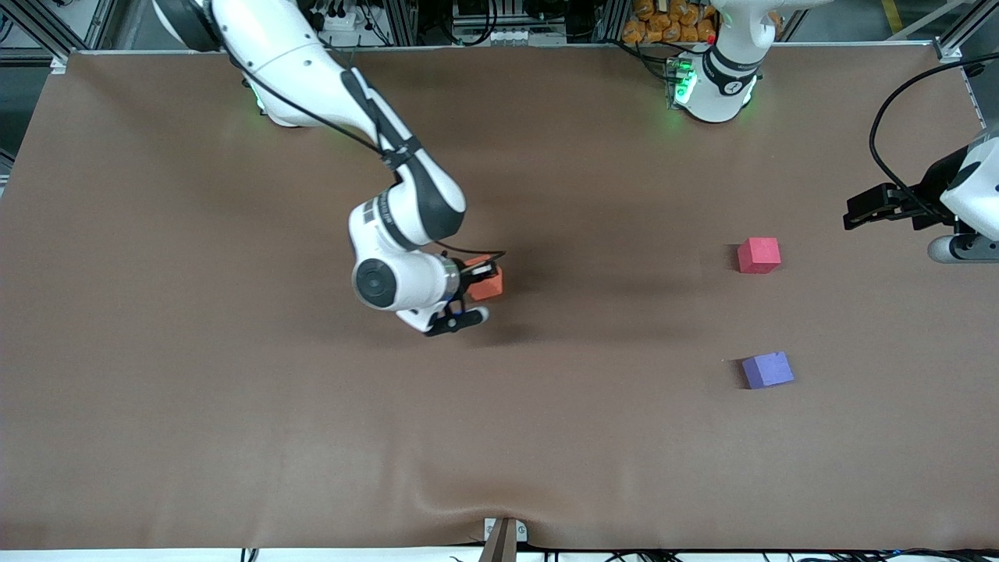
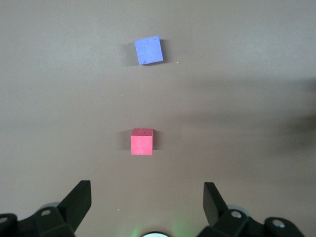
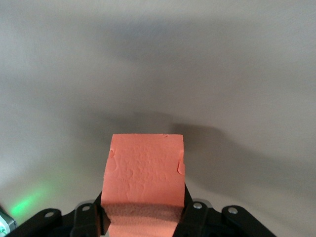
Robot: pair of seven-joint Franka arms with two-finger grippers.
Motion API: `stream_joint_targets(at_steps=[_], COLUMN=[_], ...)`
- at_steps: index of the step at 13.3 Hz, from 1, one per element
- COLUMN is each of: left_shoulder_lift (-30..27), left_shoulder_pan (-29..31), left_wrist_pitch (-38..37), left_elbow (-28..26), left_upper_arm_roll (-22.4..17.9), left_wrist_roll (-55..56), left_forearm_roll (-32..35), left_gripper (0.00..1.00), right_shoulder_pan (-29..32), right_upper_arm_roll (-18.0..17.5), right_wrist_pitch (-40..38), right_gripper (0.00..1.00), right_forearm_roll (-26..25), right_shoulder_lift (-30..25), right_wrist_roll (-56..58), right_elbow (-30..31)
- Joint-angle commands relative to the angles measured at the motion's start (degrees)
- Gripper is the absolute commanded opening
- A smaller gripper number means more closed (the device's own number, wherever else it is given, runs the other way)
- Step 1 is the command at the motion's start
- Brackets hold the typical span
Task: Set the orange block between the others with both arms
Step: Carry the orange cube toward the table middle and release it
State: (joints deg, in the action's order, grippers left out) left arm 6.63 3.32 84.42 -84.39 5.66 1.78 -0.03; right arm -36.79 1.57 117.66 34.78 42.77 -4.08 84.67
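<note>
The right gripper pinches the orange block above mid-table, nine o'clock from the pinkish-red cube and purple cube. The foam might slip during handover. The left gripper waits, spread.

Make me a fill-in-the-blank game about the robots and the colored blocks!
1. The right gripper has its jaws shut on the ____ block.
2. The left gripper waits with its jaws ____, holding nothing.
3. The purple block lies ____ to the front camera than the pinkish-red block.
4. The number of blocks resting on the table is ____.

Missing words: orange; open; nearer; two
</note>
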Motion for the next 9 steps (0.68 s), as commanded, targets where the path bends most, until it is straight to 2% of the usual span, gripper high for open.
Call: stream_joint_targets(at_steps=[1, 3, 5, 9], left_shoulder_lift=[-0.13, -0.13, -0.13, -0.13], left_shoulder_pan=[0.55, 0.46, 0.55, 0.46], left_wrist_pitch=[-0.66, -0.66, -1.1, -1.1], left_elbow=[0.28, 0.28, 0.28, 0.28], left_upper_arm_roll=[0.23, 0.23, 0.23, 0.23], left_wrist_roll=[-0.38, -0.38, -0.46, -0.38], left_forearm_roll=[-0.67, -0.67, -0.67, -0.67], left_gripper=[1.0, 1.0, 1.0, 1.0], right_shoulder_pan=[-2.75, -3.72, -3.55, -1.18], right_upper_arm_roll=[0.62, 0.62, 0.62, 0.8], right_wrist_pitch=[4.76, 5.21, 5.21, 4.51], right_gripper=[0.55, 0.65, 1.0, 1.0], right_forearm_roll=[2.49, 2.32, 2.14, 1.61], right_shoulder_lift=[0.99, 1.52, 1.52, 0.56], right_wrist_roll=[-4.94, -9.0, -8.92, -8.13], right_elbow=[-0.12, -0.12, -0.12, -0.38])
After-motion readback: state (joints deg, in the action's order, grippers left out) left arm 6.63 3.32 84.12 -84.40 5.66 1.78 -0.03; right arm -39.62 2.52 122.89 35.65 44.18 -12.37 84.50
